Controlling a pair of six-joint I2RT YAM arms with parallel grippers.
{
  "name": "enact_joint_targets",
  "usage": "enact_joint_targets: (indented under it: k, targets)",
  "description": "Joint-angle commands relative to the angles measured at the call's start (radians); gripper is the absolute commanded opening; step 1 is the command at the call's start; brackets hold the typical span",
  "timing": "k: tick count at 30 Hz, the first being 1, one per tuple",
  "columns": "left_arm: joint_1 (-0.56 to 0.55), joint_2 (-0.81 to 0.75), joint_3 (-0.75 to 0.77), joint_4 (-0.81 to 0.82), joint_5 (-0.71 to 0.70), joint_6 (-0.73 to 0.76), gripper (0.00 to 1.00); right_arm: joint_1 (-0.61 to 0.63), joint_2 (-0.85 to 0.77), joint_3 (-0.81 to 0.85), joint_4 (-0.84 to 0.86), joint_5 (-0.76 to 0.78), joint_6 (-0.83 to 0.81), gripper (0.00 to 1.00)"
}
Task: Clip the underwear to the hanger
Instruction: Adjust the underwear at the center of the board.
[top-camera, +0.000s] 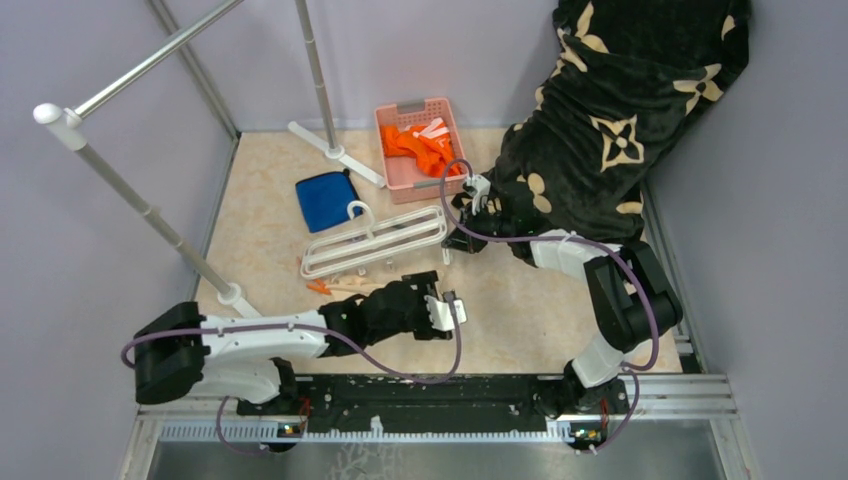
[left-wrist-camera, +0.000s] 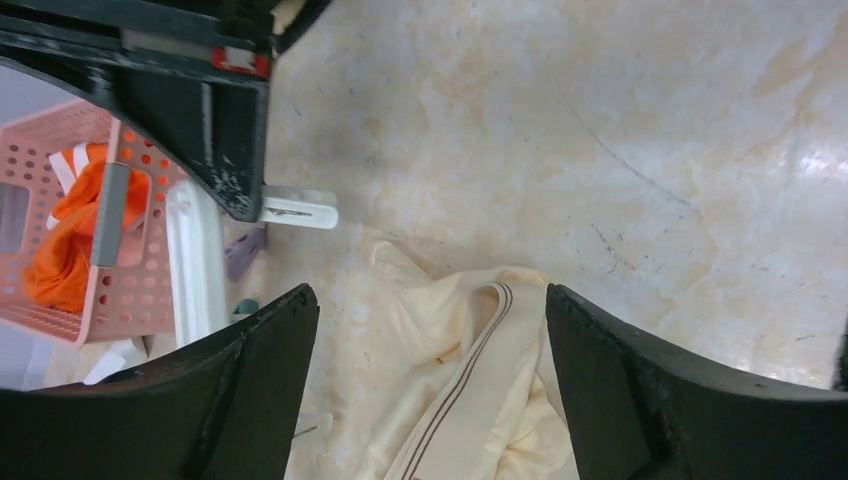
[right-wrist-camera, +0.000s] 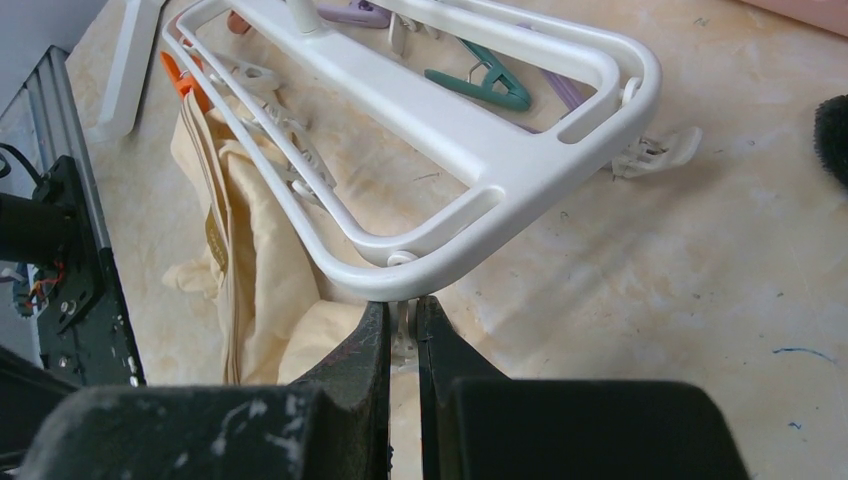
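Pale peach fabric, the underwear (left-wrist-camera: 470, 400), lies crumpled on the desk (left-wrist-camera: 620, 120) at the lower middle of the left wrist view. It is framed between the jaws of the left end effector (left-wrist-camera: 428, 300), which stand wide and hold nothing. In the right wrist view the cloth sits at left, partly beneath the white hanger (right-wrist-camera: 480, 150). The right end effector (right-wrist-camera: 402, 310) is pinched narrow on what looks like a small clip (right-wrist-camera: 403, 338) at the hanger's near end. Likely risks: the soft cloth bunches, so the left jaws take several layers or only a slipping edge. The pinched clip may also twist free, letting the light frame swing away.
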Motion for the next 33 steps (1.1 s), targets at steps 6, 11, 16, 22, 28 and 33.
enact_joint_targets:
  k: [6,11,16,22,28,33]
  targets:
    - [0.114,-0.217,-0.036,-0.034,0.237,-0.066,0.9,0.017,0.011,0.067,0.043,-0.008,-0.017,0.0]
    - [0.271,-0.289,-0.041,-0.068,0.477,-0.067,0.87,0.02,0.017,0.066,0.047,-0.009,-0.014,0.0]
    - [0.365,-0.239,0.01,-0.203,0.661,0.019,0.83,0.027,0.022,0.07,0.046,-0.009,-0.011,0.0]
    - [0.446,-0.113,0.058,-0.246,0.832,0.071,0.72,0.034,0.03,0.079,0.046,-0.009,-0.011,0.0]
    - [0.468,0.005,0.115,-0.322,0.891,0.165,0.76,0.041,0.03,0.082,0.046,-0.01,-0.013,0.0]
    - [0.474,0.041,0.094,-0.31,0.896,0.199,0.77,0.045,0.03,0.082,0.047,-0.012,-0.013,0.0]
